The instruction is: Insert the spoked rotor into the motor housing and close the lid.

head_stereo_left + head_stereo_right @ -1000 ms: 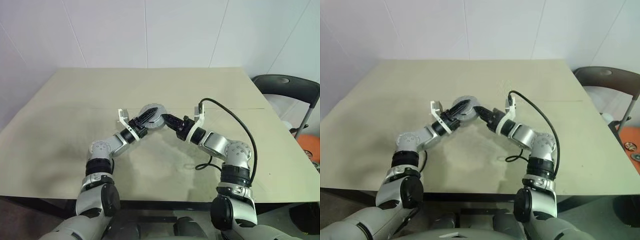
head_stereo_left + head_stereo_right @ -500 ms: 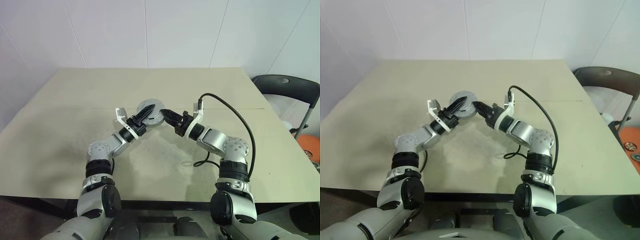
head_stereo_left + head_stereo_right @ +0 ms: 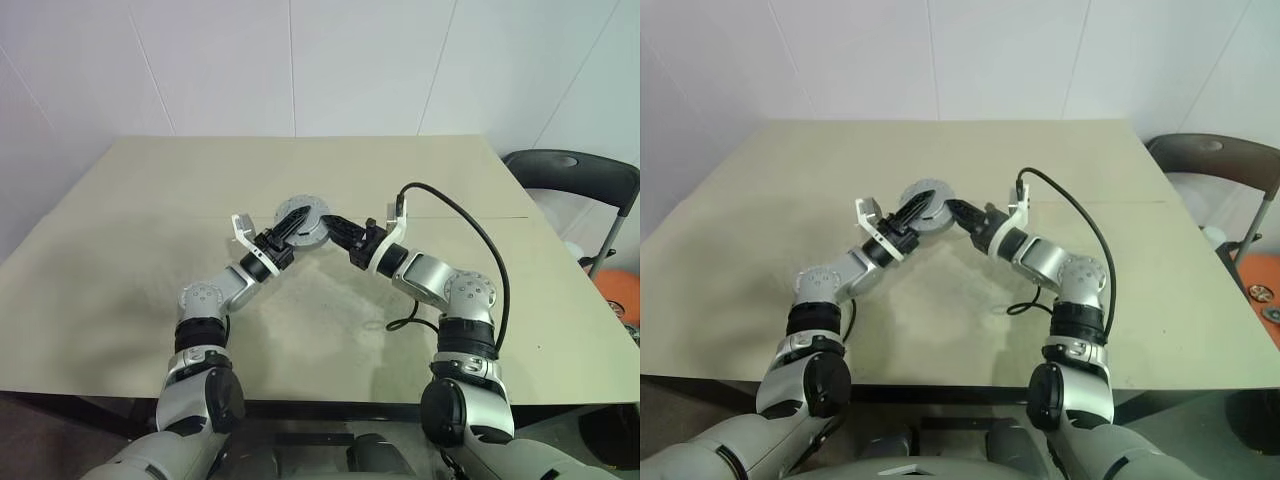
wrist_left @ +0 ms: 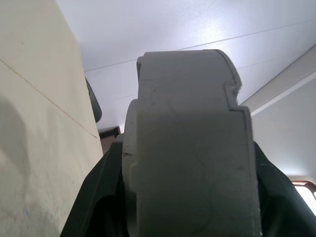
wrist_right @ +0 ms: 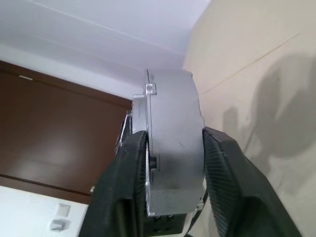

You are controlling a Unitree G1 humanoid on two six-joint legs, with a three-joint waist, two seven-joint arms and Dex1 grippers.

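Gripping motor housing (image 3: 303,222) (both fingers (image 5: 224,182))

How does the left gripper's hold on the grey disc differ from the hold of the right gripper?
The left gripper comes from the left side of the grey disc; the right gripper comes from its right side. The left gripper reaches far across the disc's face, while the right gripper takes it only near the rim. Both are closed on the same disc, a finger on each face, holding it above the table.
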